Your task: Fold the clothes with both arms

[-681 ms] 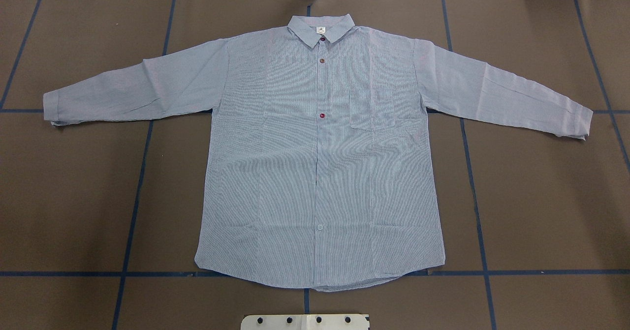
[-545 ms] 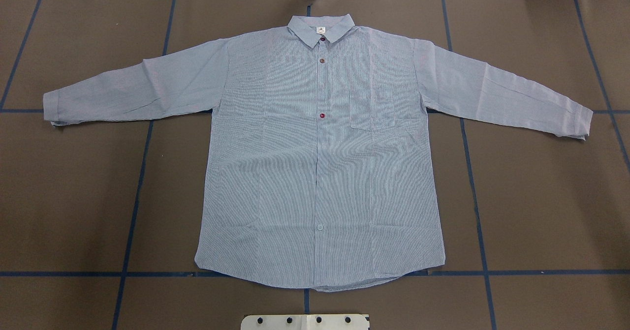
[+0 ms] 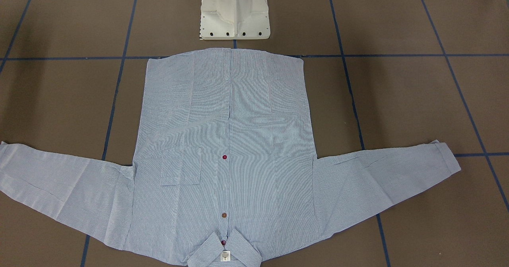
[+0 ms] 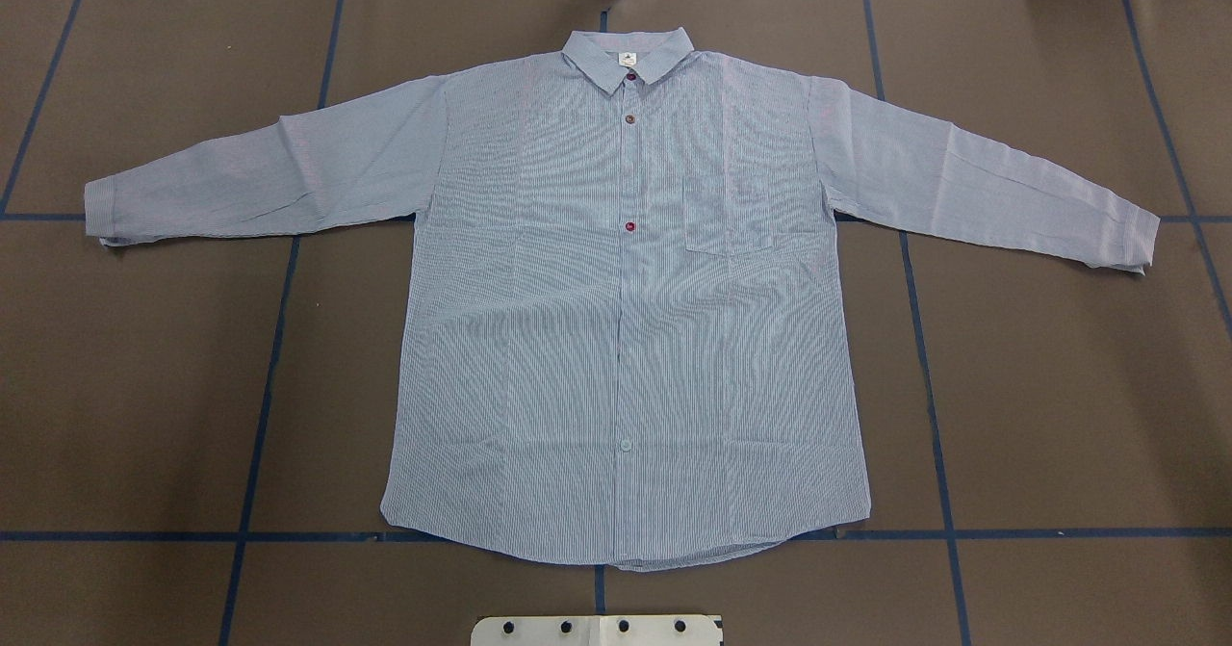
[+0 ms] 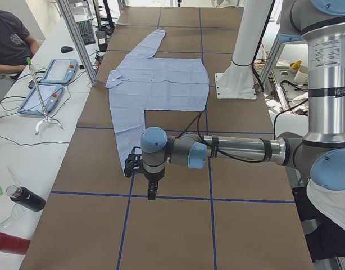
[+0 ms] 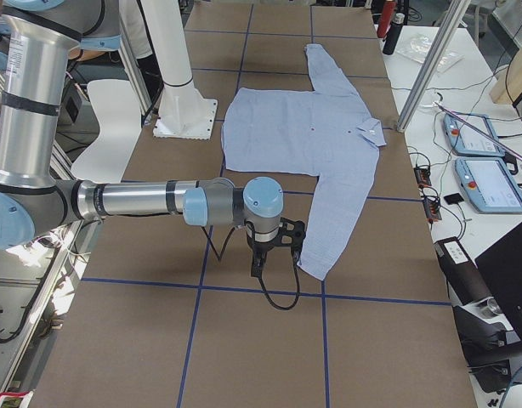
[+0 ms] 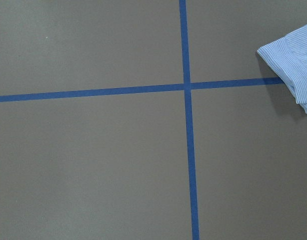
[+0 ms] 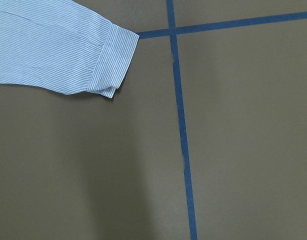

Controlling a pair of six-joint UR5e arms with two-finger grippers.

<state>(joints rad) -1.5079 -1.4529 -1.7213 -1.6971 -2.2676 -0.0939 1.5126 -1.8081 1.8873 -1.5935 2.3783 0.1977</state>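
The clothes are one light blue-and-white striped shirt (image 4: pixel 616 319) lying flat, front up and buttoned, with both sleeves spread and the collar (image 3: pixel 224 253) away from the robot. No arm or gripper shows in the overhead or front views. In the exterior left view my left gripper (image 5: pixel 151 192) hangs above the table by the near sleeve's cuff. That cuff (image 7: pixel 293 65) sits at the right edge of the left wrist view. My right gripper (image 6: pixel 258 262) hangs beside the other cuff (image 8: pixel 111 60). I cannot tell whether either gripper is open or shut.
The white pedestal base (image 4: pixel 597 630) stands just behind the shirt's hem. Blue tape lines (image 4: pixel 260 415) grid the brown table. A side bench holds teach pendants (image 5: pixel 54 73) and a bottle (image 5: pixel 26 198), with a person (image 5: pixel 9 39) seated there. Aluminium posts (image 6: pixel 431 59) stand at the far edge.
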